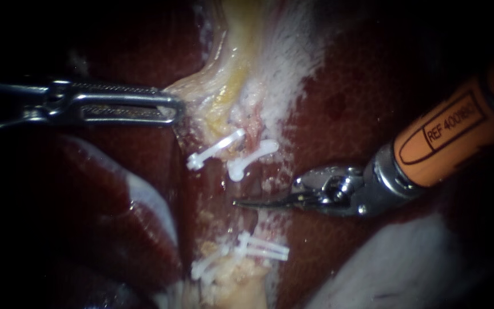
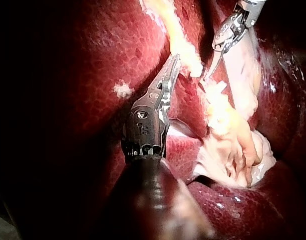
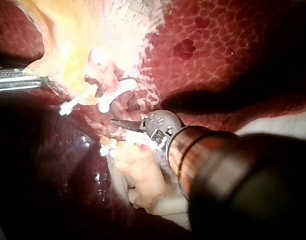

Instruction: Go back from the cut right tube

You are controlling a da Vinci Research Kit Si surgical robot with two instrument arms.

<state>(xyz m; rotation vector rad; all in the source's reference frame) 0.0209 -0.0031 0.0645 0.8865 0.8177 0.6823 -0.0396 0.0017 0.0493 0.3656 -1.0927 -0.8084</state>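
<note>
My left instrument [image 1: 172,109] comes in from the left, its jaws shut on the pale yellow gallbladder tissue [image 1: 224,86]. Two white clips [image 1: 215,150] [image 1: 253,159] lie below that tissue, and several more clips [image 1: 264,247] sit lower down. Between the two clip groups the right tube is parted, with a stump [image 1: 241,274] below. My right instrument [image 1: 238,202] with its orange shaft lies in this gap, its thin blades shut and pointing left with nothing in them. The right wrist view shows the blades [image 3: 115,121] just under the upper clips [image 3: 115,95]. The left wrist view shows my left instrument [image 2: 173,62] on the yellow tissue [image 2: 190,62].
Dark red liver [image 1: 373,86] surrounds the field on both sides. A whitish fold [image 1: 395,269] lies under my right instrument's shaft. Another liver lobe [image 1: 115,212] with a pale edge bulges below my left instrument.
</note>
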